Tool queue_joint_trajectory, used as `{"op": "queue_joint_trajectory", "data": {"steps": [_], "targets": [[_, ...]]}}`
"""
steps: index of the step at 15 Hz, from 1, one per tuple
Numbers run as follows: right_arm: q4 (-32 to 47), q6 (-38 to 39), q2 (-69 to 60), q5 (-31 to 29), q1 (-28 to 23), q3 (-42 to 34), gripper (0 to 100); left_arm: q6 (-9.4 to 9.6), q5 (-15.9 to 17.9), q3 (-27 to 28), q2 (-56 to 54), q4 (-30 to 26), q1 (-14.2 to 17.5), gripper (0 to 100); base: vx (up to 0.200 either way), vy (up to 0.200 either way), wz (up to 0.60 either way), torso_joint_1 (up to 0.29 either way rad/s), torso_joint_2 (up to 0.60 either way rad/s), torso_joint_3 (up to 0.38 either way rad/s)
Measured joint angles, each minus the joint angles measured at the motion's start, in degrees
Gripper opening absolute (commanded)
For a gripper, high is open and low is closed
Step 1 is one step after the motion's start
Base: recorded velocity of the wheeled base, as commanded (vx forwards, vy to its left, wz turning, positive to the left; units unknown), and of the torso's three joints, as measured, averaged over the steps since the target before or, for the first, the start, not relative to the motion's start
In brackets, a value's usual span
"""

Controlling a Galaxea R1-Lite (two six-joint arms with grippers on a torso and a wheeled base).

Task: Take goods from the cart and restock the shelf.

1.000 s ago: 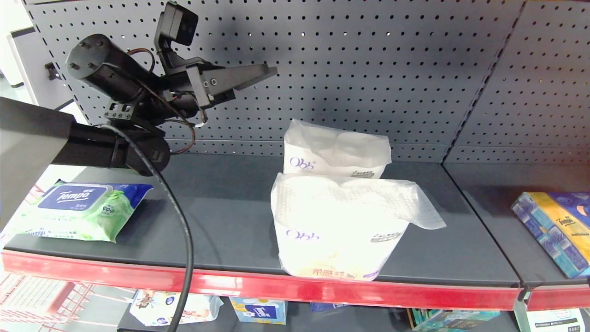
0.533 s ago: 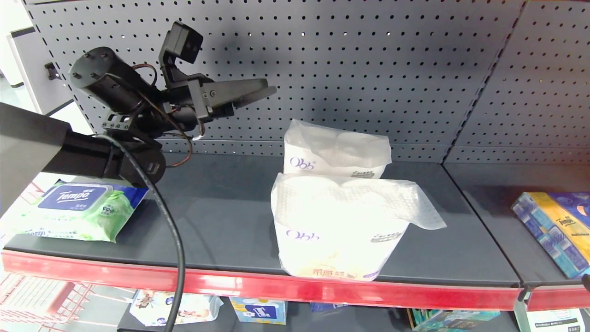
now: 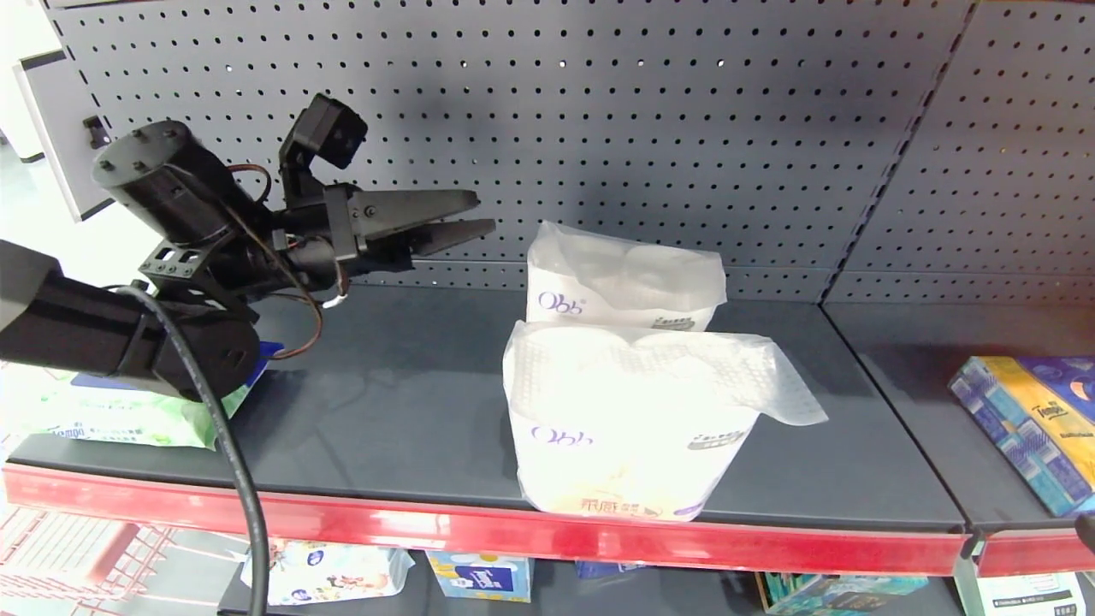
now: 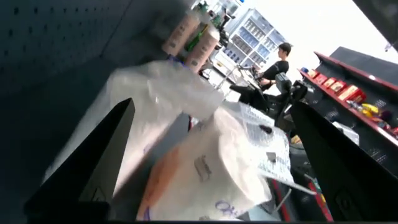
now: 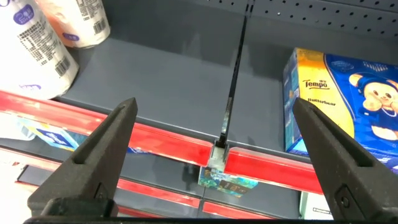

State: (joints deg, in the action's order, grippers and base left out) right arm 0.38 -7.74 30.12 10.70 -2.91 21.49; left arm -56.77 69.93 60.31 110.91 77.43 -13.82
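Right gripper (image 5: 212, 104) hangs spread and empty before the dark grey metal shelf (image 3: 385, 411) with its red lip. At that lip stands a white film-wrapped toilet-roll pack (image 3: 624, 419), with a second pack (image 3: 620, 278) at its twelve o'clock. Both are probably light, squashy and slippery, so grip across the sides. Left gripper (image 3: 483, 213), at the second pack's nine o'clock, gapes empty.
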Motion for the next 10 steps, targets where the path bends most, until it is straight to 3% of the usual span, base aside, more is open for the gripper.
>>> {"op": "queue_joint_trajectory", "data": {"steps": [8, 10], "targets": [[0.22, 0.05, -1.66, 0.00, 0.02, -0.88, 100, 0.44, -0.57, -13.01, -4.46, 0.40, 1.40, 100, 0.000, 0.000, 0.00, 0.000, 0.00, 0.000], [0.40, 0.02, -2.32, 0.00, 0.02, -0.99, 100, 1.43, -2.10, -15.49, -5.79, 1.78, 1.62, 100, 0.000, 0.000, 0.00, 0.000, 0.00, 0.000]]}}
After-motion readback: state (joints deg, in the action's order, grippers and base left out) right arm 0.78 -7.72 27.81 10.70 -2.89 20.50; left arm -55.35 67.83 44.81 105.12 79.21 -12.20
